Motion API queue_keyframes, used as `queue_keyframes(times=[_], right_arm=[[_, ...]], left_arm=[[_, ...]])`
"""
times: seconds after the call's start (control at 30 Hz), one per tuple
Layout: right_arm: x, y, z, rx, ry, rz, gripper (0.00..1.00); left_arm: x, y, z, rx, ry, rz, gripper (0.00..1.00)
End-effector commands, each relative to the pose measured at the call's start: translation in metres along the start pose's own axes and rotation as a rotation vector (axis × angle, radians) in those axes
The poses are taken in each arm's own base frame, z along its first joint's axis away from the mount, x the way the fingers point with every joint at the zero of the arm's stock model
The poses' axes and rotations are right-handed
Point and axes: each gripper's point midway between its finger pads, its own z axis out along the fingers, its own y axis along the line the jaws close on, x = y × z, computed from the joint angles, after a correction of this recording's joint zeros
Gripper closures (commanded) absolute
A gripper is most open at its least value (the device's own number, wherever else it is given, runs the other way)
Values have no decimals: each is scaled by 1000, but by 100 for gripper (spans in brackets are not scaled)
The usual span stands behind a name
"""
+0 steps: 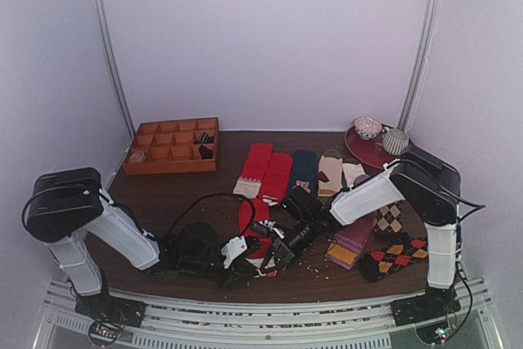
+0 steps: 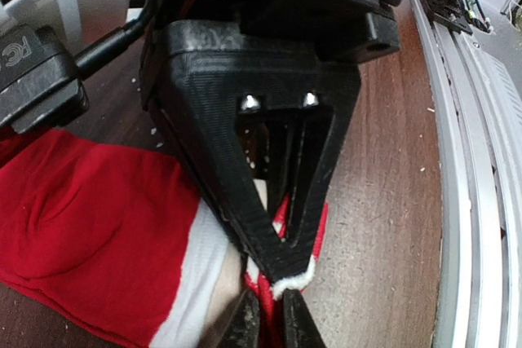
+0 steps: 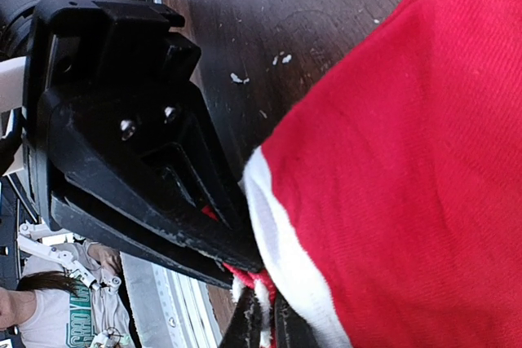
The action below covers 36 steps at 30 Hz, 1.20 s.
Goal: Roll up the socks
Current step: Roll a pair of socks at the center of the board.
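Note:
The red socks (image 1: 248,215) lie near the table's front edge, and their cream, red-striped band (image 2: 298,281) points toward the rail. My left gripper (image 1: 250,259) comes in from the left; in the left wrist view this left gripper (image 2: 285,276) is shut on the band's edge. My right gripper (image 1: 270,259) reaches in from the right. In the right wrist view the right gripper (image 3: 254,273) is shut on the same band beside the red body of the socks (image 3: 408,169). The two pairs of fingertips almost touch.
A wooden compartment tray (image 1: 172,146) sits at the back left. Other socks (image 1: 278,173) lie in a row behind the socks I hold. A purple sock (image 1: 351,243) and argyle socks (image 1: 396,255) lie at the right, and a red plate (image 1: 364,151) with cups at the back right. The metal rail (image 2: 481,160) runs close by.

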Motion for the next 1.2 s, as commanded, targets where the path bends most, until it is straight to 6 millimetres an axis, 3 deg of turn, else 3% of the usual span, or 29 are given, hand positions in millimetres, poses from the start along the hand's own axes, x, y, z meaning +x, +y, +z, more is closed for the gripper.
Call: queue_keyframes(times=[0.0,0.1,0.27,0.4,0.5,0.63,0.87,0.97,1.17], right_arm=[[43,-45,6,134,99,146,96],[41,-44,6,130,94,136,96],[37,-38,5,110,87,108,95],[29,-26,-1,88,61,33,81],[10,-1,-15,66,-28,-96,67],[-13,28,-43,112,-176,-300,62],[-21,46,-80,229,-446,-523,58],[-13,52,-77,276,-461,-640,56],[0,58,-44,389,-366,-862,55]], left_arm=[[21,5,0,-30,47,-45,92],[26,4,2,-25,62,-56,100],[37,6,1,-39,95,-100,100],[44,15,-2,-95,125,-167,100],[62,17,3,-120,233,-252,100],[74,10,0,-100,295,-375,100],[91,4,-22,-56,348,-618,100],[92,1,-27,-13,353,-704,100],[98,-8,-23,32,419,-761,100]])
